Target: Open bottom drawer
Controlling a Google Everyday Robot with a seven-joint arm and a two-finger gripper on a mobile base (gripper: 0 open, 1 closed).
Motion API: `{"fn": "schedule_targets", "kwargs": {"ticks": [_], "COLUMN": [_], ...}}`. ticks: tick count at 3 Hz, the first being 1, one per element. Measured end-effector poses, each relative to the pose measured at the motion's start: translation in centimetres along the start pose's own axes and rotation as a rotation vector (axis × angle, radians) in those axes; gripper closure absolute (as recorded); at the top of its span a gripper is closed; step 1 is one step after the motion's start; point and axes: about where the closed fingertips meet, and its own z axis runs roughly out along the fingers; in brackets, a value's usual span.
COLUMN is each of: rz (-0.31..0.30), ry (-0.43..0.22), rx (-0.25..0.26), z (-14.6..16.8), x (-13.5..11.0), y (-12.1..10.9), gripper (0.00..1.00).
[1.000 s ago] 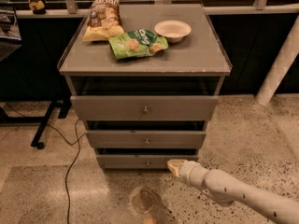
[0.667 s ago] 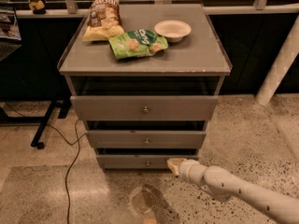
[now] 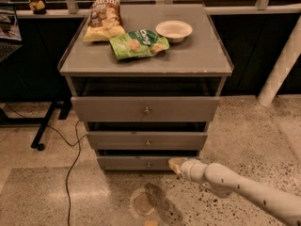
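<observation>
The grey cabinet (image 3: 146, 62) has three drawers, all pulled out slightly. The bottom drawer (image 3: 127, 163) is the slimmest front, lowest near the floor, with a small round knob (image 3: 148, 164). My gripper (image 3: 175, 165) is at the end of the white arm (image 3: 235, 187) coming in from the lower right. It sits against the right part of the bottom drawer's front, a little right of the knob.
A yellow chip bag (image 3: 103, 19), a green chip bag (image 3: 138, 43) and a white bowl (image 3: 174, 30) lie on the cabinet top. A black cable (image 3: 70, 164) runs over the floor at left. A white post (image 3: 280, 69) stands at right. A black stand's foot (image 3: 40, 138) is at left.
My arm and gripper have shifted only slightly, still at the bottom drawer's front, right of its knob. The drawers have not visibly moved.
</observation>
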Motion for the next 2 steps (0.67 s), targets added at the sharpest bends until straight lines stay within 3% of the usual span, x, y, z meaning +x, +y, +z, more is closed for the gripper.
{"fn": "schedule_targets", "kwargs": {"ticks": [2], "rz": [0.066], "ry": [-0.081], "rx": [0.152], "z": [3.4], "x": [2.8], "y": [-4.7], "gripper": [1.00]}}
